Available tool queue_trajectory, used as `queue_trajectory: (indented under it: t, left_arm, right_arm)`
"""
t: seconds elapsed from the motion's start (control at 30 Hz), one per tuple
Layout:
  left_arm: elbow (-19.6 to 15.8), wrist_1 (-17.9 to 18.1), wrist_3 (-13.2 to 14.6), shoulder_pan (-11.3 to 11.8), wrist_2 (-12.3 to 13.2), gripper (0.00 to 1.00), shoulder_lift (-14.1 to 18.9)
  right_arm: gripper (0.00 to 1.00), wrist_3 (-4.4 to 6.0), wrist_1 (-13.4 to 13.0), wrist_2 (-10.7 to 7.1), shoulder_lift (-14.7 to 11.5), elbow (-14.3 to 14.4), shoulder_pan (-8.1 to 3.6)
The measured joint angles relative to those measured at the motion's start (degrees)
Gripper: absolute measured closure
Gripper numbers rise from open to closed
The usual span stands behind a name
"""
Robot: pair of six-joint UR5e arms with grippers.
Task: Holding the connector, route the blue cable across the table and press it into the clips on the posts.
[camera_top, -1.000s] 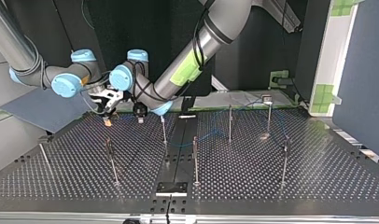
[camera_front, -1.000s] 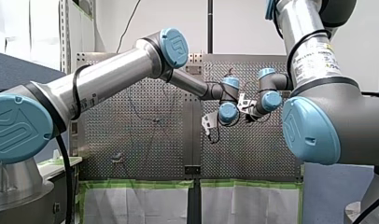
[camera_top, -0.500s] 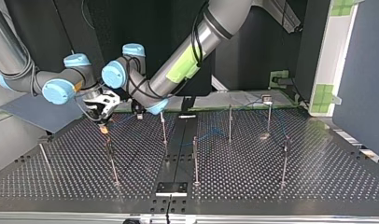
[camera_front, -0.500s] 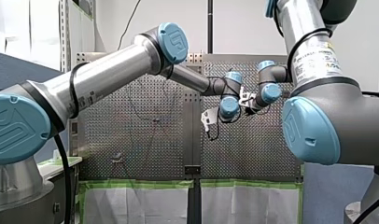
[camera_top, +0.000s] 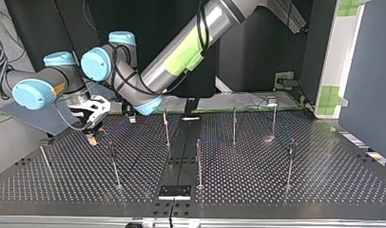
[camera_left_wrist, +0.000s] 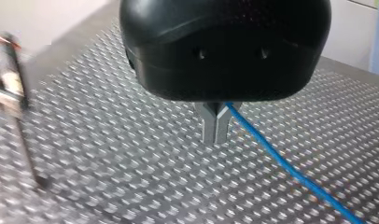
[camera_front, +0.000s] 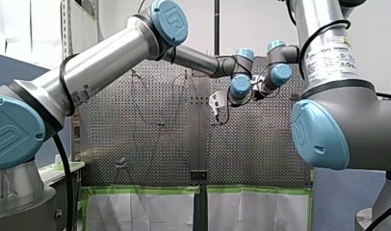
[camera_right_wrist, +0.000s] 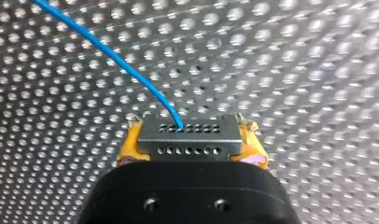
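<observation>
Only wrist view shows right jaws clamping connector (camera_right_wrist: 189, 138).

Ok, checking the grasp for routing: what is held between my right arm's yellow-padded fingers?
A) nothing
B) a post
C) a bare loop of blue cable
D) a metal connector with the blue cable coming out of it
D: the right wrist view shows the metal connector clamped between the yellow-padded fingers, with the blue cable leaving its face.
</observation>
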Motion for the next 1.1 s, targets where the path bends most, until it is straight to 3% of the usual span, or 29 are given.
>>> queue_trajectory:
  t: [0.3, 0.57, 0.7, 0.9, 1.1]
  left_arm:
    - [0.0, -1.2, 0.7, -1.4, -1.6, 1.00, 4.6]
    - [-0.1, -1.8, 0.5, -2.1, -2.6, 1.00, 7.3]
    - [-0.1, -0.6, 1.7, -1.0, -1.5, 1.00, 7.8]
    - [-0.2, 2.4, 4.2, 2.0, 1.5, 1.00, 7.8]
    - [-1.3, 5.3, 4.4, 5.0, 4.5, 1.00, 7.6]
  right_arm:
    - [1.00, 0.23, 4.8, -0.52, -5.0, -0.8, -0.46]
    - [1.00, 0.50, 6.5, -1.55, -9.1, -2.1, -0.82]
    - [1.00, 0.57, 6.7, -2.13, -10.9, -2.5, -0.84]
    - [1.00, 0.08, 6.7, -2.65, -9.7, -2.9, -0.85]
    - [1.00, -0.02, 6.6, -2.72, -8.3, -2.9, -0.95]
